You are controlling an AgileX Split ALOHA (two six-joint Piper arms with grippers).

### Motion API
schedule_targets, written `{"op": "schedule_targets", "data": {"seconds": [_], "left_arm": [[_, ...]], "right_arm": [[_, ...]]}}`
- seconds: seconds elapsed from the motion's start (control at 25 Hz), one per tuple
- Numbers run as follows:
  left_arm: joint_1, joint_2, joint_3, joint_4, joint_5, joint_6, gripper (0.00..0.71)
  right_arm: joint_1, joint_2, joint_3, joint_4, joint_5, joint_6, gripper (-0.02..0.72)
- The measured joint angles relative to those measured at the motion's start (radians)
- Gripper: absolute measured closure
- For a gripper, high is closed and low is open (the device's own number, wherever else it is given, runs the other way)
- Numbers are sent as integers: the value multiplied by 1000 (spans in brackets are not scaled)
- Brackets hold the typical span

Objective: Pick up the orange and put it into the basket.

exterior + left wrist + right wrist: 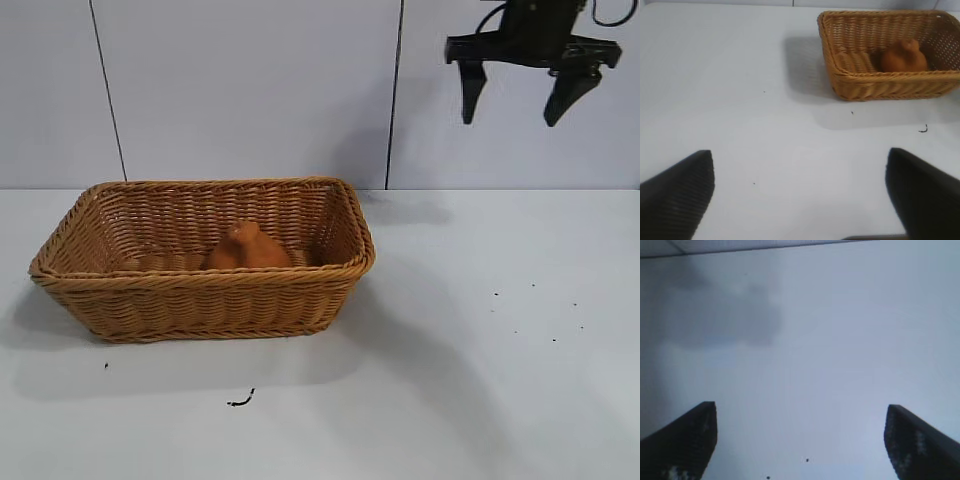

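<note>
The orange lies inside the woven wicker basket at the left of the table; it also shows in the left wrist view, inside the basket. My right gripper hangs open and empty high at the upper right, well away from the basket. In the right wrist view its fingers stand wide apart over bare table. My left gripper is open and empty, far from the basket; it is out of the exterior view.
The white table carries only small dark specks and a dark scrap in front of the basket. A white panelled wall stands behind.
</note>
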Motion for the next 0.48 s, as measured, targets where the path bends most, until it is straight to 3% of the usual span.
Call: {"op": "schedule_targets", "data": {"seconds": [0.32,0.48], "left_arm": [[0,0,0,0,0,0,44],[0,0,0,0,0,0,44]], "right_arm": [[-1,-207,345,26,-2,-45,108],[-1,-443,672,26,0,-91,115]]}}
